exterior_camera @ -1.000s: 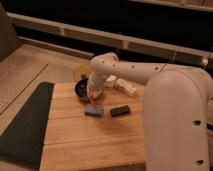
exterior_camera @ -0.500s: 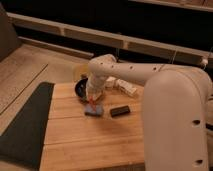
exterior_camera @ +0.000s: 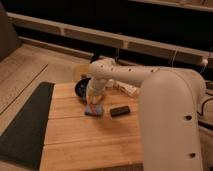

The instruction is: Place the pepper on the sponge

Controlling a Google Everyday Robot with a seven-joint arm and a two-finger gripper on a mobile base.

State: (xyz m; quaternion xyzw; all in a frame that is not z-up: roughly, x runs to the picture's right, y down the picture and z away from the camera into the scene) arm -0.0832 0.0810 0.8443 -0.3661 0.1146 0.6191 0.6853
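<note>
The blue-grey sponge lies flat on the wooden board, left of centre. Directly above it hangs my gripper, at the end of the white arm that reaches in from the right. A small orange-red patch, the pepper, shows right under the gripper, at the sponge's top surface. The wrist hides most of the pepper, so I cannot tell whether it rests on the sponge or is still held.
A black rectangular block lies just right of the sponge. A dark bowl stands behind the gripper, and a small white object sits further right. A dark mat borders the wooden board on the left.
The wrist stays over the sponge and has sunk slightly toward it. The sponge, block and bowl have not moved.
</note>
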